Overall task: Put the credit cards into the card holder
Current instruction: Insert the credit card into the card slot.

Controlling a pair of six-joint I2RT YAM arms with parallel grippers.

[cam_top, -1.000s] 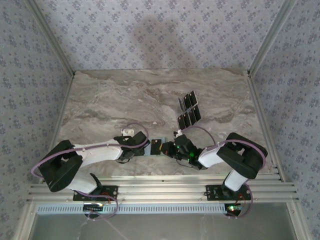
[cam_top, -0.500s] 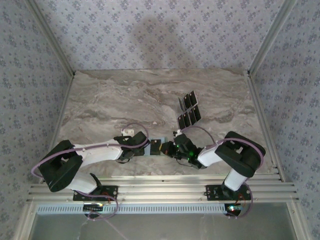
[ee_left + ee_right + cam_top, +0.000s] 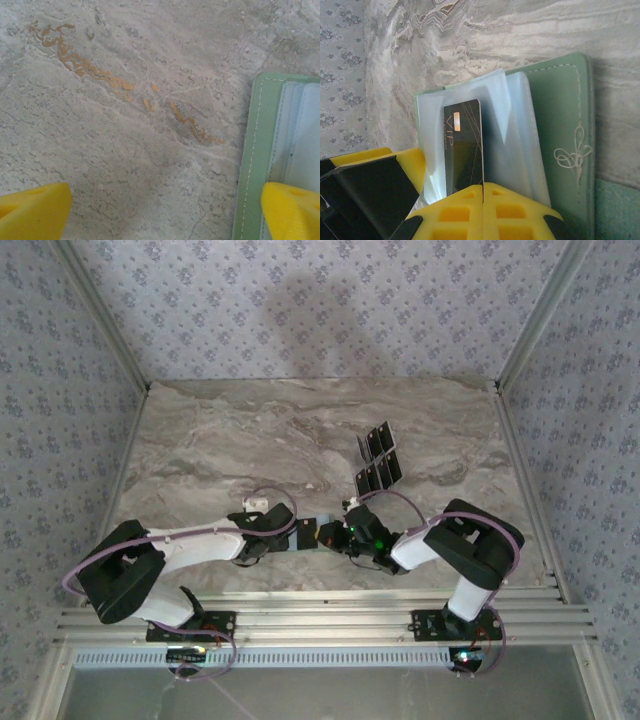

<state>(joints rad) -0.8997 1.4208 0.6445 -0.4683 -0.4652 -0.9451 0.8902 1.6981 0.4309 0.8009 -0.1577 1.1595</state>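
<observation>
The card holder (image 3: pixel 560 125) lies open on the marble, pale green with clear inner sleeves (image 3: pixel 512 130). My right gripper (image 3: pixel 483 187) is shut on one black credit card (image 3: pixel 462 145) marked VIP, whose far end stands among those sleeves. From above, that right gripper (image 3: pixel 340 537) meets the card holder (image 3: pixel 305 530) near the table's front. Several more black credit cards (image 3: pixel 378 462) lie fanned out further back. My left gripper (image 3: pixel 162 215) is open wide and low over the table, its right fingertip (image 3: pixel 292 210) over the card holder's edge (image 3: pixel 260 150) and bare marble between its fingers.
The marble table (image 3: pixel 250 440) is walled by patterned panels at the back and both sides. A slotted metal rail (image 3: pixel 320 615) runs along the near edge by the arm bases. A yellow fingertip (image 3: pixel 375 155) of the left gripper sits just left of the sleeves.
The right arm has shifted a little to the left, carrying the black card further over the card holder. The left arm has stayed where it was.
</observation>
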